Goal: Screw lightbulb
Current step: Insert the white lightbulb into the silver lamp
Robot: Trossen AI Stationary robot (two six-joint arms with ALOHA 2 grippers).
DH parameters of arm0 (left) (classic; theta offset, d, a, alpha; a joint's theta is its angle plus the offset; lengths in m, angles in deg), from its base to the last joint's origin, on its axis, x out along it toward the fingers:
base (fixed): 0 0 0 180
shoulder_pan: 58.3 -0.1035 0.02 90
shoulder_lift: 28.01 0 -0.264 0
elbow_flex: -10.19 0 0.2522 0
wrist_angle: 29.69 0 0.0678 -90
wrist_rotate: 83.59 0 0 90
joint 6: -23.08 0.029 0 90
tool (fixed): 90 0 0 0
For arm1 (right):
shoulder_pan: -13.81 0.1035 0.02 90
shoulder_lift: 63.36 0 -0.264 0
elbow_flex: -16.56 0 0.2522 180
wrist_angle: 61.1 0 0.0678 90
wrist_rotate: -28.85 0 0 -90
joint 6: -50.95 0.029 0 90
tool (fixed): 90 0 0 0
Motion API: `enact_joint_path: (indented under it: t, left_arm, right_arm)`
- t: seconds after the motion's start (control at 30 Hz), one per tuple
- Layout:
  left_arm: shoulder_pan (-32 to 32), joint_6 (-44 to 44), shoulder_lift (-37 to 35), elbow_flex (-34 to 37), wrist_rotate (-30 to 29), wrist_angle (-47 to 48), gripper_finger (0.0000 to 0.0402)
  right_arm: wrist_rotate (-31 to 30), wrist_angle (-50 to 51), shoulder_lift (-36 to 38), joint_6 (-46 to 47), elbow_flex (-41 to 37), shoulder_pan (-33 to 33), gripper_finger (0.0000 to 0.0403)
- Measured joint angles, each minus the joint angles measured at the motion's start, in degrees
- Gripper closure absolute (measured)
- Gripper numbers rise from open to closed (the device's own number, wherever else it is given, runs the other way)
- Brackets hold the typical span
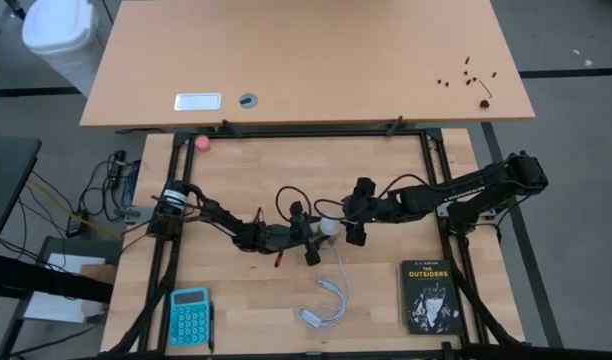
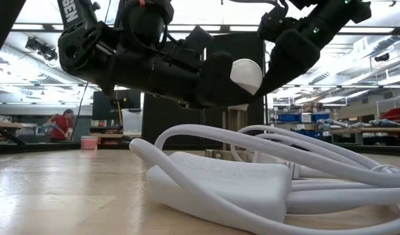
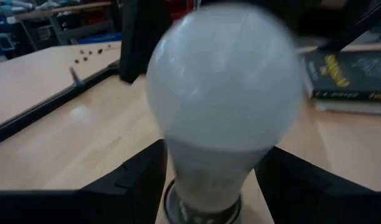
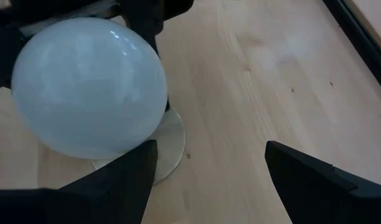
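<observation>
Lightbulb (image 1: pixel 329 226) is in the middle of the counter (image 1: pixel 386 300), between the two end effectors. The left end effector (image 1: pixel 313 236) pinches its narrow base, with one finger (image 3: pixel 125 183) on each side. The right end effector (image 1: pixel 357 222) is spread open just beside the globe, not gripping it. A white cord (image 2: pixel 252 163) lies coiled nearer the front edge.

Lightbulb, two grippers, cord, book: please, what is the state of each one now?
lightbulb: raised above the table, base between the left gripper's fingers
left gripper: shut on the lightbulb's base
right gripper: open, beside the globe, not gripping
white cord: lying loosely coiled on the table
book: closed, flat
</observation>
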Motion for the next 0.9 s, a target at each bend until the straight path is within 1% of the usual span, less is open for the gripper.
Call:
enact_joint_path:
  t: [0.33, 0.63, 0.9]
  left_arm:
    - [-0.1, -1.1, 0.0, 0.0, -0.3, 3.3, 0.0124]
    - [-1.1, -2.3, 0.0, -0.1, -0.9, 2.4, 0.0121]
    - [-0.7, -5.2, 0.0, -0.1, -0.4, 2.5, 0.0121]
  right_arm:
    - [1.5, -2.1, 0.0, -0.6, 0.0, 0.0, 0.0093]
    - [1.5, -1.3, 0.0, -1.0, 0.0, -1.9, 0.0093]
    - [1.6, 3.6, 0.0, -1.3, 1.9, -2.2, 0.0093]
